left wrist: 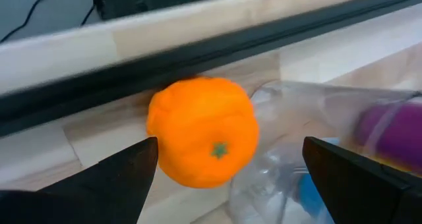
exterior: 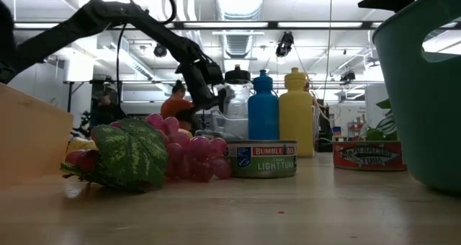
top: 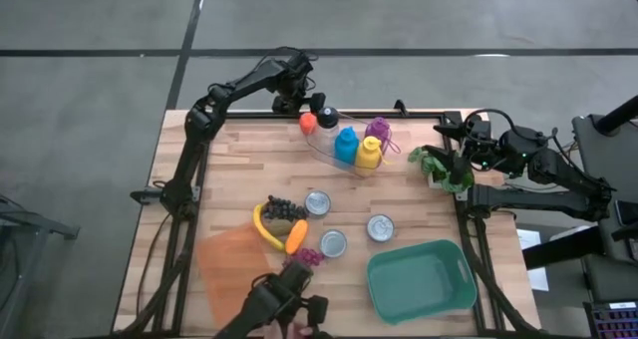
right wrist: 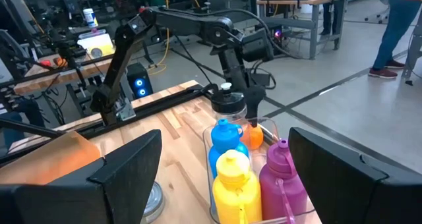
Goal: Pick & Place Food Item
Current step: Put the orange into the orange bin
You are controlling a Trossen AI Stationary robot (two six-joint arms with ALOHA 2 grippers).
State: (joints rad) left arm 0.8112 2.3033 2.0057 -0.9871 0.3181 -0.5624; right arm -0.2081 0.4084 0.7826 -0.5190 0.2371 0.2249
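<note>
An orange (left wrist: 201,132) lies on the wooden table at its far edge, against the black rail (left wrist: 198,53) and beside a clear tray of bottles (top: 349,150). My left gripper (left wrist: 231,145) hangs open just above it, pointing steeply down, one finger on each side and apart from the fruit. The high view shows the same orange (top: 307,123) just on the near side of that gripper (top: 305,108). My right gripper (right wrist: 224,141) waits open at the table's right edge, above a leafy green item (top: 444,169).
The clear tray holds a black-capped, a blue, a yellow and a purple bottle (right wrist: 283,178). Three cans (top: 333,243) stand mid-table, with a banana (top: 264,227), a green-leaved bunch of purple grapes (exterior: 180,151), an orange board (top: 229,264) and a teal bin (top: 419,279) nearer the front.
</note>
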